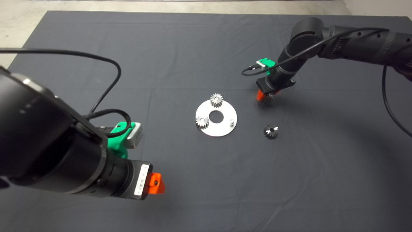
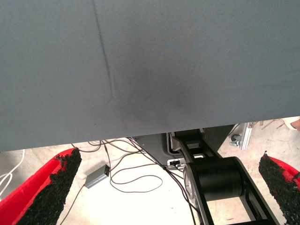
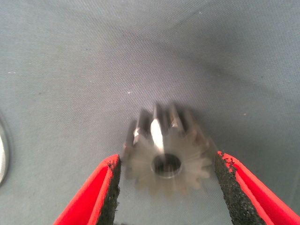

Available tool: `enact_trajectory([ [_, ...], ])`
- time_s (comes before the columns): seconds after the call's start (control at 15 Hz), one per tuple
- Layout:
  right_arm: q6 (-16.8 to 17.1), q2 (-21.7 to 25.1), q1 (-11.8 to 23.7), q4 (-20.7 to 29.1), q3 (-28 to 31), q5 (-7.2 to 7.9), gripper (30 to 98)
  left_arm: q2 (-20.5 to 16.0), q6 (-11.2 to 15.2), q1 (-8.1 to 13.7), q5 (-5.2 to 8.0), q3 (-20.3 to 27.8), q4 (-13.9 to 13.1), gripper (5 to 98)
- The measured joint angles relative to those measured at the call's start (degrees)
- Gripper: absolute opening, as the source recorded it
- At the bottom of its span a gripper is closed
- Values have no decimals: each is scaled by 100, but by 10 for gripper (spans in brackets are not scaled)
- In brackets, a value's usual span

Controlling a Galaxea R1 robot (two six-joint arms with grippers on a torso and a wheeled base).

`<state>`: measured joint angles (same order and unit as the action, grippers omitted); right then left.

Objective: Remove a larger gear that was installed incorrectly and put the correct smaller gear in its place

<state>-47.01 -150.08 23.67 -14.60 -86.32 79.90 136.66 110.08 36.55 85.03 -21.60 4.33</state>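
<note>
- The right gripper (image 1: 266, 97) was positioned low over the dark mat (image 1: 180, 45) on the bench, to the right of the round metal plate (image 1: 225, 128).
- The larger gear (image 3: 166, 152) sat between the jaws of the right gripper. In the right wrist view both black pads stood at the gear's tooth tips; the jaws were judged closed on it, although firm contact on both sides could not be confirmed.
- Whether the larger gear rested on the mat or hung just above it could not be determined.
- The plate carried two pale short-toothed gears (image 1: 216, 100), one on its far edge and one on its left edge. Its third post (image 1: 231, 121) stood bare.
- Judgement: removal of the wrong gear was complete, since the gear was off the plate and well clear of it.
- The smaller gear (image 1: 271, 131) lay loose on the mat, near the right gripper on its near side and just beside the plate. It was untouched by either gripper.
- The left gripper (image 1: 156, 183) was parked well apart from the plate, near the bench's front edge, with its jaws open and empty. Its wrist view showed only mat, floor and cables between the pads (image 2: 52, 185).
- Remaining steps, as judged: release the larger gear, grasp the smaller gear and seat it on the bare post.
</note>
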Motion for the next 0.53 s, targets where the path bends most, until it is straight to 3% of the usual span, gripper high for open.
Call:
enact_trajectory([
  [0.33, 0, -24, 44, 5, 0, 1, 605, -2, 1, 0, -6, 0, 0, 976],
  [0.53, 0, -23, 239, 6, 208, 265, 619, -2, 1, 0, -9, 0, 0, 976],
])
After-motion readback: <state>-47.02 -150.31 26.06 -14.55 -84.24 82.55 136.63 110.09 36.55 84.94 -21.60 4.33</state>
